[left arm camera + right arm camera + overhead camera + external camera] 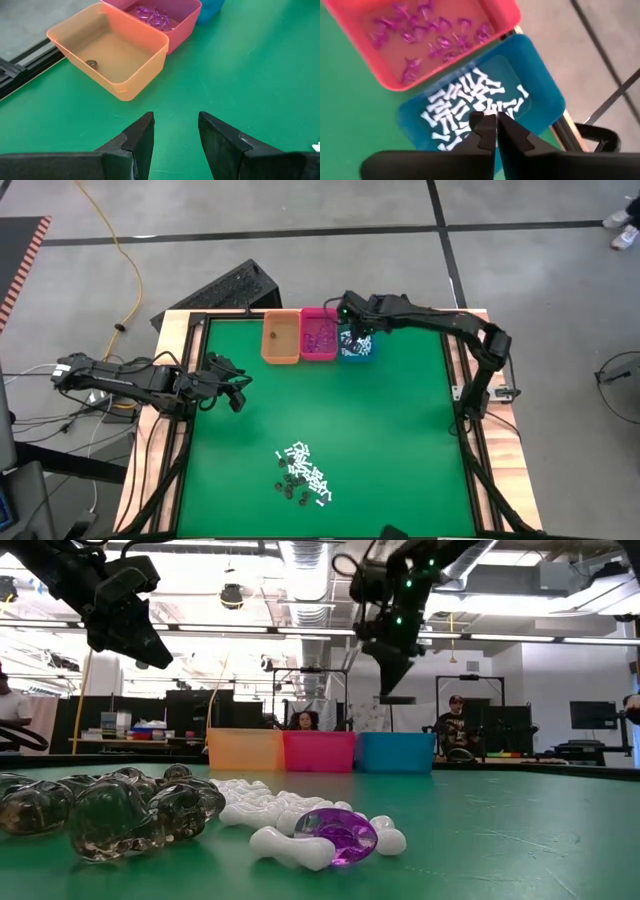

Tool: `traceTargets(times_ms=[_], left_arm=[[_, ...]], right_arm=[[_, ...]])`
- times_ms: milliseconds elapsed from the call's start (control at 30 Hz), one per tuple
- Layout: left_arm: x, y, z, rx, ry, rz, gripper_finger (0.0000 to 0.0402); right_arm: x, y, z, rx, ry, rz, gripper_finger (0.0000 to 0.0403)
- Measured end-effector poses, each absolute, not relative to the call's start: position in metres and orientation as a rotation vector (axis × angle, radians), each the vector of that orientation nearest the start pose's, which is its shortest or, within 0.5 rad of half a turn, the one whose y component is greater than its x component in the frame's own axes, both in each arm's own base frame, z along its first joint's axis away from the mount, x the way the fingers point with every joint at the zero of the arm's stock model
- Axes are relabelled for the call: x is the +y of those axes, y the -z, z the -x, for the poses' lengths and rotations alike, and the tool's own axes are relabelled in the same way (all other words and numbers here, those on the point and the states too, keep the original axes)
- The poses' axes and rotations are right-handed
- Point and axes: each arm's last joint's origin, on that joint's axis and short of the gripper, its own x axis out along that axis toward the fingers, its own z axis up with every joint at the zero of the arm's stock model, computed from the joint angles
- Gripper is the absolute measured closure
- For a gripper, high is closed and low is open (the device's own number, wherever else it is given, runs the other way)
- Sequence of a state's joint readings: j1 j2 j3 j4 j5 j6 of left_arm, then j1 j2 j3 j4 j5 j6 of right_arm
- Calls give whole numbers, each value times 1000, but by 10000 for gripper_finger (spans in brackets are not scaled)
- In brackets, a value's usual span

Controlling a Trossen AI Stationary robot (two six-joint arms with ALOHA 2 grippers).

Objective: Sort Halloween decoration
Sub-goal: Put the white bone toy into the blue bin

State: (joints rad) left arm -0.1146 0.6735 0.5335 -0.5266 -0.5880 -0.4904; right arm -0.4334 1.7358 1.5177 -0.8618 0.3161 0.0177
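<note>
A pile of Halloween decoration pieces [303,475] lies on the green mat near the front edge: white sticks [290,822], a purple bit [336,836] and dark bits [110,810]. Three bins stand in a row at the far edge. The orange bin [281,338] holds one dark bit [91,63], the pink bin [319,335] holds purple bits [430,40], and the teal bin [358,350] holds white sticks [460,107]. My right gripper [490,118] hangs over the teal bin, nearly shut, with a white stick at its tips. My left gripper [175,125] stands open above the mat's left side. My right gripper has a small white stick [488,114] between its two fingertips, only at their free ends. The fingers slant down from above over the teal bin. The stick is lifted clear, above the white sticks lying in the bin.
A wooden frame [175,470] borders the mat. A black wedge-shaped box stands on the floor beyond the far left corner. Bare green mat [400,430] spreads between the pile and the bins. People sit in the room behind the table [455,725].
</note>
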Motion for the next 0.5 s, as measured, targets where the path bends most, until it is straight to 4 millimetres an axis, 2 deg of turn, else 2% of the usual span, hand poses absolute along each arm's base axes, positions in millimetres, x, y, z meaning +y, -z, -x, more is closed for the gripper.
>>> traceTargets(times_ms=[133, 267, 400, 500], left_arm=[[0, -236, -137, 507, -596, 232, 258], [0, -236, -137, 510, -591, 234, 258], [0, -236, -137, 511, -590, 235, 258], [0, -236, -137, 511, -590, 235, 258]], right_arm=[[-175, -273, -323, 1131, 650, -110, 325], [-177, -268, -325, 1151, 634, -97, 282], [-171, -267, -329, 1151, 609, -87, 240], [-155, -268, -338, 1126, 483, -99, 224]])
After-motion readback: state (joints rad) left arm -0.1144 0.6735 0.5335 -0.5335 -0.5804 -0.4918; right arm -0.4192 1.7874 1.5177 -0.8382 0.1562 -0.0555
